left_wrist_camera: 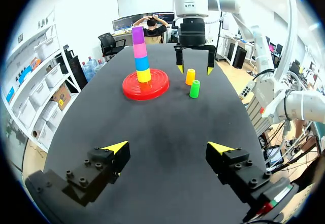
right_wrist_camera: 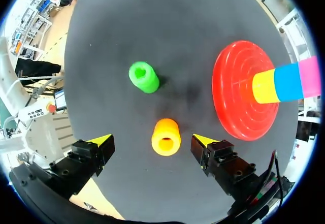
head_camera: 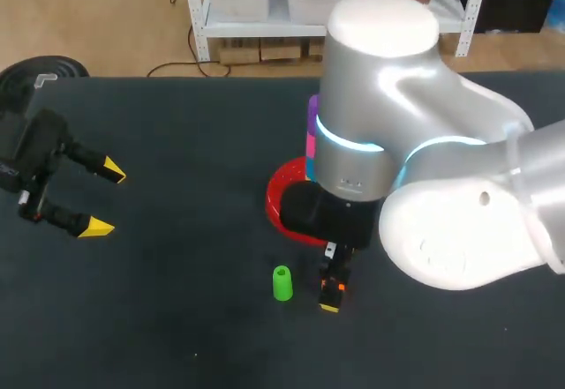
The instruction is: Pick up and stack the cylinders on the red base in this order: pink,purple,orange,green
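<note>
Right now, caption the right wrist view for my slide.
Open right claw over the orange cylinder, green cylinder ahead.

Two cylinders (right_wrist_camera: 165, 136) side by side near base (right_wrist_camera: 234, 79)

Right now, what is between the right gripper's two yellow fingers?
The orange cylinder stands between the open fingers of the right gripper, touching neither; the right wrist view shows it.

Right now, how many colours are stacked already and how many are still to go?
Four stacked, two to go. The pink cylinder and the purple cylinder already sit on the tower on the red base. The right pincer hangs open over the orange cylinder, which stands on the table, not gripped yet. The green cylinder sits beside it, untouched. Orange, then green, are left.
</note>
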### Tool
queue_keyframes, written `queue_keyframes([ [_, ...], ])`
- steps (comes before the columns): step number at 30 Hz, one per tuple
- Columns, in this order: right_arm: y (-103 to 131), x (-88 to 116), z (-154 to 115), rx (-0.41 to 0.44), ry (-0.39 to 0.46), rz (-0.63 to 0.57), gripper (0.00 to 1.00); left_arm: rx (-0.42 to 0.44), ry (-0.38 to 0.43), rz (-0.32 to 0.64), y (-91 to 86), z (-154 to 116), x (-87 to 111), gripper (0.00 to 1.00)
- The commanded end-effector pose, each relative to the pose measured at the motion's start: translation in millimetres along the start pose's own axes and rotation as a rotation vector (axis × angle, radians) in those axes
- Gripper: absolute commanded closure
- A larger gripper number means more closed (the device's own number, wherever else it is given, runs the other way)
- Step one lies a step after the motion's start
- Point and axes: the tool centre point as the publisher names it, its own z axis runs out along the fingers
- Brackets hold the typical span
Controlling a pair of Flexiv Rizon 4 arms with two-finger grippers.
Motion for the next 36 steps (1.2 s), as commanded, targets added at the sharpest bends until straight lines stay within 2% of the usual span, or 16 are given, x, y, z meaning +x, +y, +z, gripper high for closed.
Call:
queue_keyframes([
  [1,-2.3,-8.6,4.3,0.0,0.012,-0.003,0.0,-0.001,-0.003,0.002,0.2,0.3,1.2,0.0],
  [36,-2.9,-9.8,13.3,0.022,0.013,-0.009,0.0,-0.001,-0.003,0.002,0.2,0.3,1.2,0.0],
])
